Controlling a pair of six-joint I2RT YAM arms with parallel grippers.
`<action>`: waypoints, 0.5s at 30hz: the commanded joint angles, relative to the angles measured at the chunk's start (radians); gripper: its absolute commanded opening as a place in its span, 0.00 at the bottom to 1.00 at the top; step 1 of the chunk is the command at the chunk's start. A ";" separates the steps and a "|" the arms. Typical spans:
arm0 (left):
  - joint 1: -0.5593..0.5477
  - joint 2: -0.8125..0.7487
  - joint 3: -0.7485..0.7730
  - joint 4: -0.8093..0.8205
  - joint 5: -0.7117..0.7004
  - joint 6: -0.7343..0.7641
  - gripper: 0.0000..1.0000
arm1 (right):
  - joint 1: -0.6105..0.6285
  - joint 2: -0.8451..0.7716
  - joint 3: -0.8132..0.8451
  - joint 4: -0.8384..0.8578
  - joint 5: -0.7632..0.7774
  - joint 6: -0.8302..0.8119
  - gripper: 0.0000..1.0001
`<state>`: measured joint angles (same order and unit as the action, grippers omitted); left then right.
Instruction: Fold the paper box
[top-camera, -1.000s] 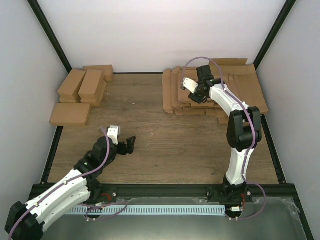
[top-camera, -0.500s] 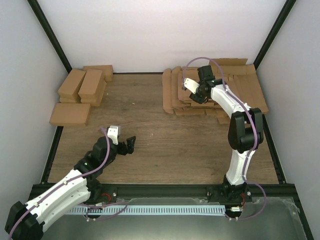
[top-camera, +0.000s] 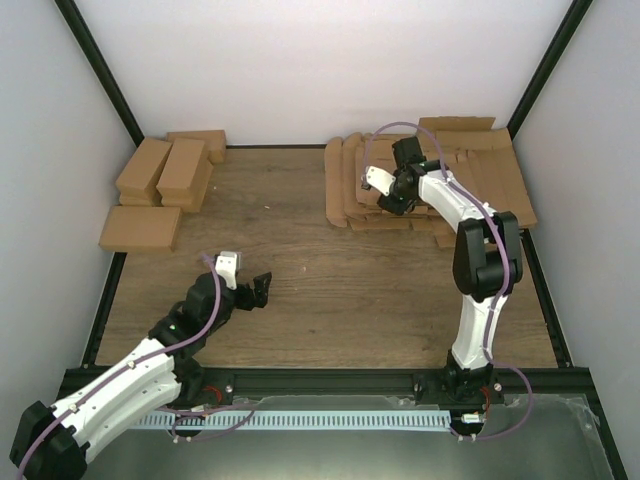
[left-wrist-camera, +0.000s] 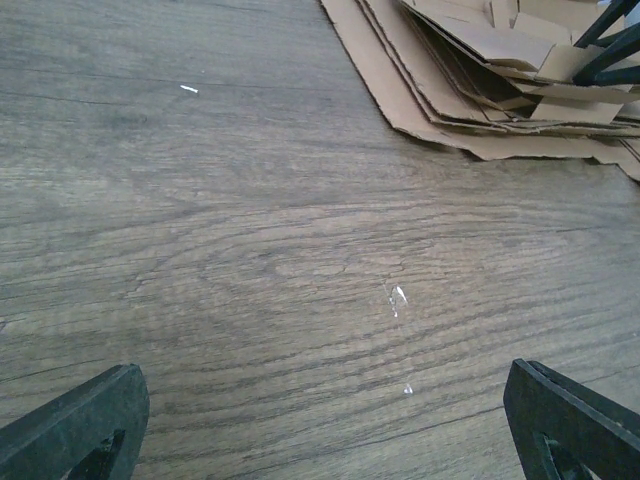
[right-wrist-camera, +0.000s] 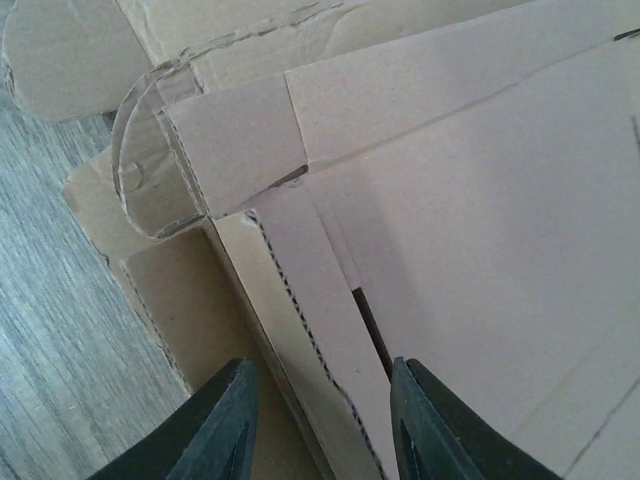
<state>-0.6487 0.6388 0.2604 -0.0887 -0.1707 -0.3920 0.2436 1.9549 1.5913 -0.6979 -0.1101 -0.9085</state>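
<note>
From above: the paper box (top-camera: 480, 165) lies on the cardboard pile (top-camera: 345, 215), far right, under the right gripper (top-camera: 390, 200).

Left wrist: the left gripper (left-wrist-camera: 320, 420) is spread wide, holding nothing.

Right wrist: its fingers (right-wrist-camera: 225, 420) sit each side of a flap (right-wrist-camera: 310, 330). Squeezing it? I cannot tell. The box looks light and bendy, so hold a flap edge.

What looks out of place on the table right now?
The cardboard sheets at the far right lie in a skewed, fanned-out pile, with their edges not lined up. A few small white specks sit on the wooden table. Nothing looks torn or spilled.
</note>
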 joint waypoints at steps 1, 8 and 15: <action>-0.002 -0.001 -0.003 0.029 0.000 0.007 1.00 | -0.008 0.029 0.011 -0.036 -0.035 -0.024 0.38; -0.002 -0.001 -0.003 0.030 -0.001 0.007 1.00 | -0.007 0.081 0.100 -0.117 -0.039 -0.032 0.08; -0.002 -0.002 -0.003 0.029 0.003 0.007 1.00 | -0.010 -0.035 0.141 -0.015 0.018 -0.016 0.05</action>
<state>-0.6487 0.6392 0.2604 -0.0879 -0.1711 -0.3920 0.2432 2.0167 1.6577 -0.7620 -0.1310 -0.9329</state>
